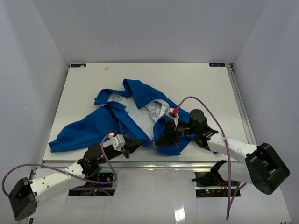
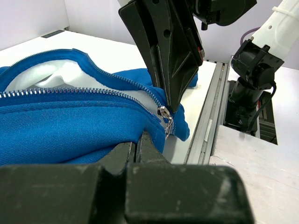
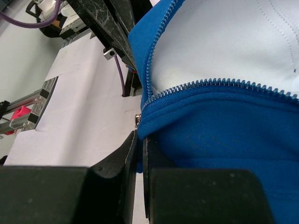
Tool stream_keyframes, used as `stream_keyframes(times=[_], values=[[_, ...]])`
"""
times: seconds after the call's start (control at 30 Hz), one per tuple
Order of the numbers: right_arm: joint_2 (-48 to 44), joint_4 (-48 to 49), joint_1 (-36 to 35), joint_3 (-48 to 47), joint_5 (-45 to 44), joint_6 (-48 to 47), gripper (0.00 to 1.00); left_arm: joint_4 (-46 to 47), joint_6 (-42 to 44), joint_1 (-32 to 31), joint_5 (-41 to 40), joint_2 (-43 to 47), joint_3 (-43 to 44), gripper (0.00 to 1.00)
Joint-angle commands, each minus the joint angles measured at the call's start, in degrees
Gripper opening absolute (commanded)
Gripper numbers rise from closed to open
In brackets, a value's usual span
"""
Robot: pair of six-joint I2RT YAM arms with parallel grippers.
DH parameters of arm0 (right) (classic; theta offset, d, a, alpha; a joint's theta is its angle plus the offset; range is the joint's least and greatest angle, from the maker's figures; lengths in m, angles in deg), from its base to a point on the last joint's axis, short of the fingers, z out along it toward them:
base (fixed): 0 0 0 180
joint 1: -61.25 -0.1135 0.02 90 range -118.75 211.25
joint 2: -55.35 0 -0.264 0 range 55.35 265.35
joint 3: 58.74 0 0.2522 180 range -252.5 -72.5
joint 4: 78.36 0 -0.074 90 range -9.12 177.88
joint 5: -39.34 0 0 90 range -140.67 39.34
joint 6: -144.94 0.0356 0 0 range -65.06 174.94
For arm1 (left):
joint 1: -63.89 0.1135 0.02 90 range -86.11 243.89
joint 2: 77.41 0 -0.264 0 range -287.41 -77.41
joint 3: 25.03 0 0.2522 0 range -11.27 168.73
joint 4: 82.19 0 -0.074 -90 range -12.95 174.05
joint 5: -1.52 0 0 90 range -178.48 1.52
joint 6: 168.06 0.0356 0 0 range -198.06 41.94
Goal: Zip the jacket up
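The bright-blue jacket (image 1: pixel 117 123) lies spread on the white table (image 1: pixel 210 93), its front open and the pale lining showing. Both zipper rows (image 2: pixel 70 91) meet at a metal slider (image 2: pixel 164 113) by the bottom hem, near the table's front edge. My left gripper (image 1: pixel 138 143) is shut, its tips (image 2: pixel 138 142) pressed into the blue hem just left of the slider. My right gripper (image 1: pixel 159 139) reaches in nearly level from the right, its tip (image 2: pixel 170 105) right at the slider. In the right wrist view its fingers (image 3: pixel 135 149) pinch blue fabric beside the slider (image 3: pixel 138 120).
A metal rail (image 2: pixel 205 126) runs along the table's near edge, close to the hem. The right arm's base (image 2: pixel 247 93) stands beyond it. A purple cable (image 1: pixel 196 100) loops above the right arm. One sleeve (image 1: pixel 70 135) stretches out to the left.
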Motion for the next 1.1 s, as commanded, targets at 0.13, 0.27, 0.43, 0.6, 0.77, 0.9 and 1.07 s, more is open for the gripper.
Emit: stream_keyframes(times=[0.13, 0.27, 0.43, 0.6, 0.77, 0.9, 1.07], values=[[1.21, 4.03, -0.68, 0.87, 2.65, 0.5, 0.08, 3.02, 0.1, 0.03, 0.77, 2.3, -4.51, 0.0], [1.63, 4.14, -1.25, 0.67, 2.77, 0.14, 0.08, 2.78, 0.17, 0.03, 0.53, 2.88, -4.52, 0.0], [2.32, 4.49, -1.56, 0.36, 2.77, 0.02, 0.08, 3.12, 0.26, 0.03, 0.75, 1.74, -4.33, 0.0], [2.72, 6.57, -1.67, 0.43, 2.86, 1.1, 0.08, 3.6, 0.26, 0.03, 1.39, 0.73, -4.26, 0.0], [2.65, 6.68, -1.67, 0.29, 2.07, 1.45, 0.08, 4.02, 0.17, 0.03, 2.49, 0.16, -4.31, 0.0], [2.67, 6.8, -1.73, 0.02, 1.93, 1.73, 0.08, 4.5, 0.14, 0.03, 3.3, 0.1, -4.38, 0.0], [2.45, 6.77, -1.62, -0.05, 1.98, 1.65, 0.08, 4.87, 0.0, 0.03, 4.19, -0.19, -4.44, 0.0]])
